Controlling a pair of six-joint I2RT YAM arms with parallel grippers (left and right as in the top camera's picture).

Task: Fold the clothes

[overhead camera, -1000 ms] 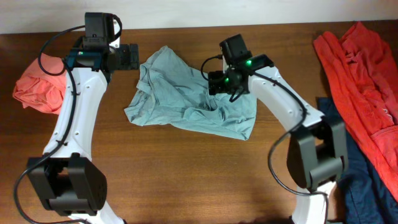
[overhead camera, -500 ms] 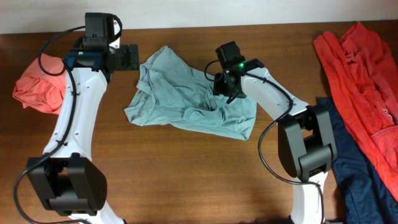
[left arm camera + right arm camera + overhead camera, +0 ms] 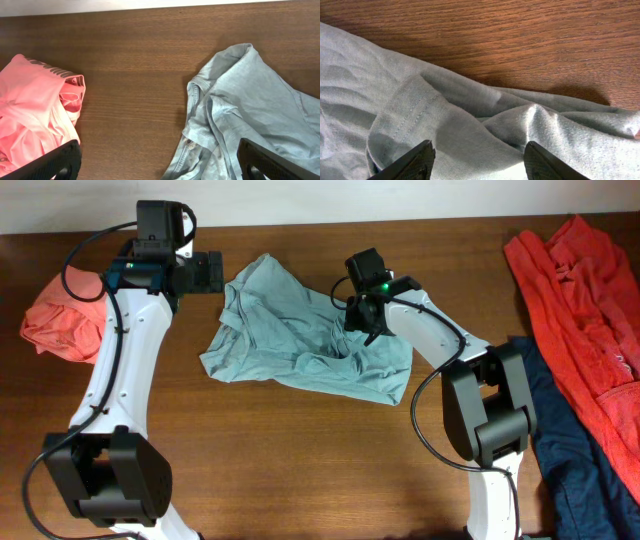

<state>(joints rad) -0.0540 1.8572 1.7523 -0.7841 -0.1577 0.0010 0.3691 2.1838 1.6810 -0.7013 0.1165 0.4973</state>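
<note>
Your blue-green T-shirt (image 3: 300,340) lies crumpled mid-table (image 3: 300,465), roughly btwn the two arms. It's not spread out and nothing is folded yet. It looks like thin, light, floppy cloth, so expect it to sag, drag and bunch. It won't hold a shape, and a pinch can take two layers w/o you meaning to. No breakage risk.

Best holds are prob. the stitched edges, i.e. the sleeve hem (image 3: 407,107) and the collar (image 3: 197,100). They're thicker and give you a known edge to pull flat from. Skip the mid-panel wrinkles.

Left gripper (image 3: 216,272): jaws spread wide, nothing in them. It hovers just beside the shirt's upper-left corner in the overhead view, over bare wood.

Right gripper (image 3: 479,161): low over the shirt's right side, fingers apart w/ a ridge of cloth below and btwn them. It looks released, w/ no pinch made as far as the wrist view shows.

Count: 4 garments total.
- 1 blue-green T-shirt at ctr.
- 1 pink garment (image 3: 60,320), bunched at the left edge, well apart from the shirt.
- 1 red garment (image 3: 580,300), laid along the right edge.
- 1 navy garment (image 3: 585,470), lower right, touching the red one.

Also 2 arms, 2 grippers.

My guess: flatten the shirt first, then fold. The other 3 wait.
</note>
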